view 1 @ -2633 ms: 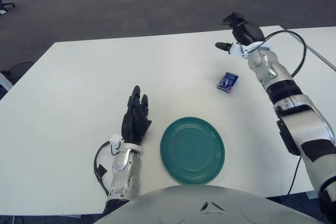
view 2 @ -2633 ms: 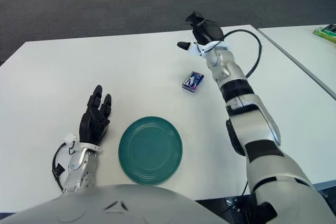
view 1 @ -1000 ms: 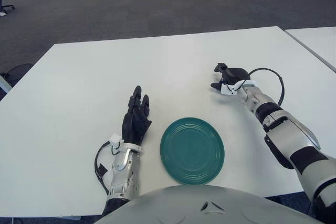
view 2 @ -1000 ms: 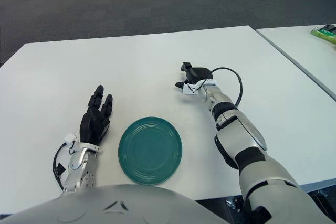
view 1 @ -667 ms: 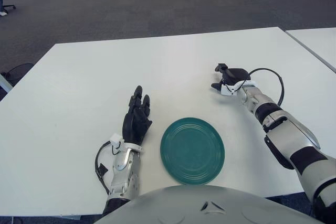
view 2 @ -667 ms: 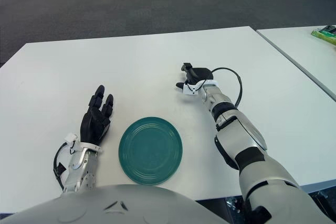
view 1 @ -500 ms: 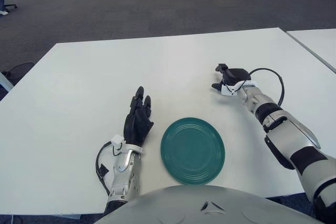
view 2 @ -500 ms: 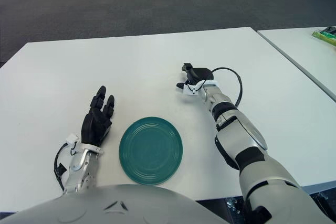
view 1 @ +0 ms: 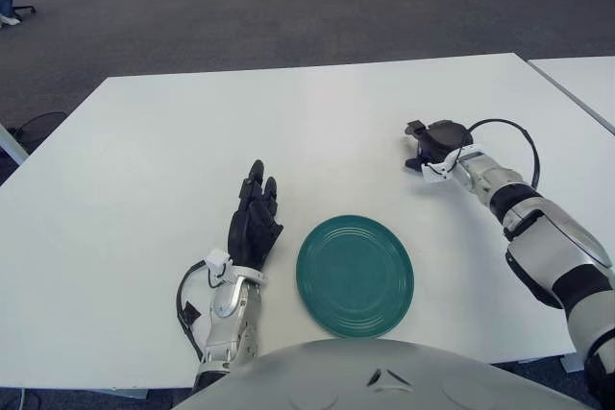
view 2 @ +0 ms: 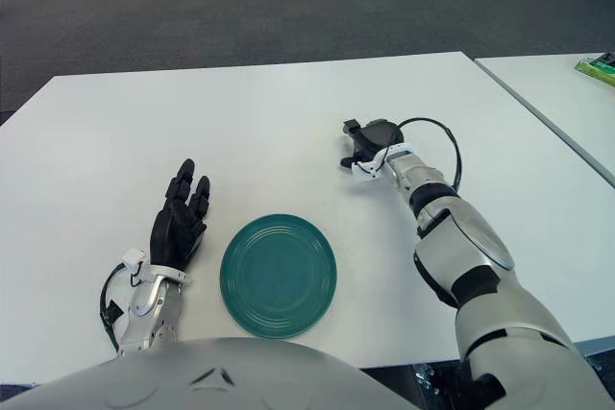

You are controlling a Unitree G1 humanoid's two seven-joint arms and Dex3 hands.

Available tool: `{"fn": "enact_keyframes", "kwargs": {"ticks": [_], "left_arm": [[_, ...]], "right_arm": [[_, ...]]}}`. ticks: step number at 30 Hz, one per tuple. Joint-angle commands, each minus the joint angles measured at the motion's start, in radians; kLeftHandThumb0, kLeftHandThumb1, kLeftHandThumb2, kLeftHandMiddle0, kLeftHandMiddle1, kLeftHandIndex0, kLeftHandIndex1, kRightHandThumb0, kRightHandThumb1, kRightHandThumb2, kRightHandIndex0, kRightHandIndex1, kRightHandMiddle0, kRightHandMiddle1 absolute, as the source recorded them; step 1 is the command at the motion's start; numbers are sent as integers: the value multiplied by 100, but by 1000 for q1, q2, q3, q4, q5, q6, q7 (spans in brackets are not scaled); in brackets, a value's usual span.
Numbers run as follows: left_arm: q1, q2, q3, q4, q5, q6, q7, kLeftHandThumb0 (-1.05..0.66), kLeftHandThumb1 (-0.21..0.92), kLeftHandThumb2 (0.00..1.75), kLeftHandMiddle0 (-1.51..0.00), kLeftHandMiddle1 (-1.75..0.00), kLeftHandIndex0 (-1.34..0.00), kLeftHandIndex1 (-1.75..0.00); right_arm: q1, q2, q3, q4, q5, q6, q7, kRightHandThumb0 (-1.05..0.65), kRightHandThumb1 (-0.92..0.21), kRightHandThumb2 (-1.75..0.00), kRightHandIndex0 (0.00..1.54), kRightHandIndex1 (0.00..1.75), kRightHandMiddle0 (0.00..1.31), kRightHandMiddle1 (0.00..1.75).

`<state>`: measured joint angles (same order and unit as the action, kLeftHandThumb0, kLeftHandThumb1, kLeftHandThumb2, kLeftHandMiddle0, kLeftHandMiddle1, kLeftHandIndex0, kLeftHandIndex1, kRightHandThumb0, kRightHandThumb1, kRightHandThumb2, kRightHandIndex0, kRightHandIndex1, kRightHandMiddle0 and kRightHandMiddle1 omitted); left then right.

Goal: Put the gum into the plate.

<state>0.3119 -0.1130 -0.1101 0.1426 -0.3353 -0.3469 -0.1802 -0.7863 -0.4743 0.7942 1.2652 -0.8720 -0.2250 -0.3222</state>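
Observation:
The round green plate (view 1: 355, 276) lies near the table's front edge, with nothing on it. My right hand (view 1: 434, 141) is low over the table, up and to the right of the plate, its dark fingers curled downward. The blue gum packet does not show anywhere on the tabletop; it is hidden inside that curled hand. My left hand (view 1: 252, 223) shows just left of the plate, fingers stretched out straight and holding nothing.
The white table (view 1: 144, 160) spreads wide to the left and back. A black cable (view 1: 509, 132) loops up from my right wrist. A second white table (view 2: 567, 103) stands to the right across a gap, with a green object (view 2: 598, 66) on it.
The right hand came down from the far side onto the gum packet and curled over it. In the last half second it has slid a little to the right. The left hand stayed put.

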Motion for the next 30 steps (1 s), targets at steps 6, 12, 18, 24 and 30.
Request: {"fn": "enact_keyframes", "kwargs": {"ticks": [6, 12, 18, 24, 30], "left_arm": [[48, -100, -30, 41, 2, 7, 38, -105, 92, 99, 0, 0, 0, -20], [38, -109, -35, 51, -23, 7, 29, -105, 92, 98, 0, 0, 0, -20], [26, -115, -38, 63, -22, -3, 33, -105, 92, 97, 0, 0, 0, -21], [24, -124, -42, 66, -27, -13, 38, -105, 92, 97, 0, 0, 0, -21], [24, -125, -41, 66, -32, -16, 38, -105, 92, 97, 0, 0, 0, -21]], "right_arm": [[154, -5, 73, 89, -61, 0, 119, -78, -92, -78, 32, 0, 0, 57], [185, -17, 69, 99, -51, 18, 121, -81, -92, -83, 30, 0, 0, 51], [242, -35, 46, 117, -30, 60, 118, -86, -92, -91, 26, 0, 0, 43], [263, -34, 38, 126, -26, 109, 122, -88, -92, -94, 22, 0, 0, 33], [282, -26, 38, 125, -31, 135, 117, -88, -92, -94, 21, 0, 0, 28]]}}
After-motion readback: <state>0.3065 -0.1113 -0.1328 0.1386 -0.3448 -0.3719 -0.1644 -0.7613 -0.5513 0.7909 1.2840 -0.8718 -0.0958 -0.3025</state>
